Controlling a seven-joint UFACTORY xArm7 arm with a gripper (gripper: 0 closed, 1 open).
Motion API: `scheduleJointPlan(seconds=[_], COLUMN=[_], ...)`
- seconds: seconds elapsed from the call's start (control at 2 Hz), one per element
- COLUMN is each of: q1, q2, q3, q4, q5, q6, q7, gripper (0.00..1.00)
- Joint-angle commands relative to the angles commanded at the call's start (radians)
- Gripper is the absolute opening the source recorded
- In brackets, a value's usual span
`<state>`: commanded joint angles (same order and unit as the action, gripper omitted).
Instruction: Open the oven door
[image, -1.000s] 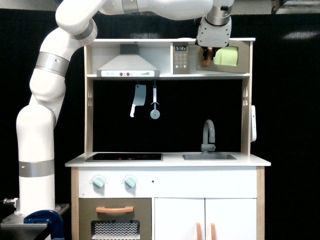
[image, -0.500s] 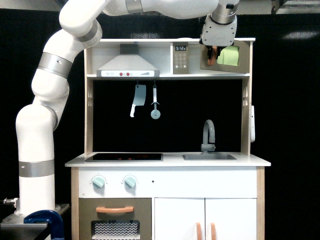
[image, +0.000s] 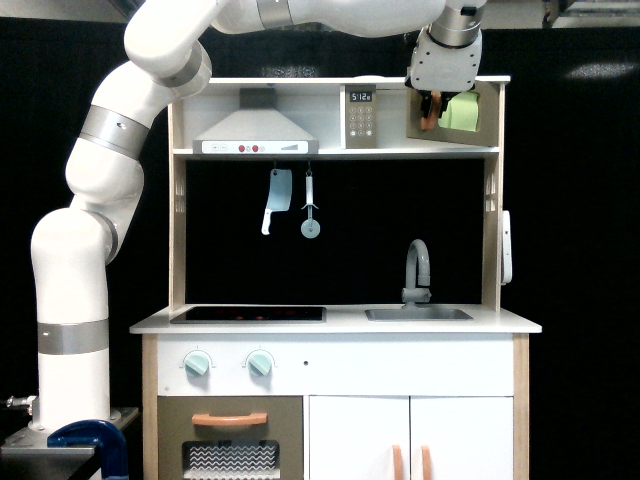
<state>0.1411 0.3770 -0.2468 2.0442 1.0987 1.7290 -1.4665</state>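
Gripper (image: 432, 104) is sitting at the top right shelf, fingers closed around the orange handle (image: 429, 113) of the oven door (image: 459, 112). Door is looking partly swung out, beside the keypad (image: 361, 122). Likely light, stiff, hinged toy panel; the short vertical handle is the place to hold, pulling gently. Display is reading roughly "5:12".

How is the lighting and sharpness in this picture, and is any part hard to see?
In the exterior view the light is even and the toy kitchen is sharp; the black backdrop swallows all detail behind it. The gripper covers part of the oven door, its jaws closed around the orange handle. The faucet and the hanging cleaver show no glare or blur.
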Motion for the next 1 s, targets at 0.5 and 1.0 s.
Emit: scheduleJointPlan(seconds=[0.5,1.0], q1=[-0.006,-0.015], q2=[-0.002,-0.003], q3=[0.008,0.016], q4=[-0.004,-0.008], q5=[-0.004,-0.007], q6=[-0.002,-0.002], q7=[-0.003,-0.006], gripper=[1.00,1.00])
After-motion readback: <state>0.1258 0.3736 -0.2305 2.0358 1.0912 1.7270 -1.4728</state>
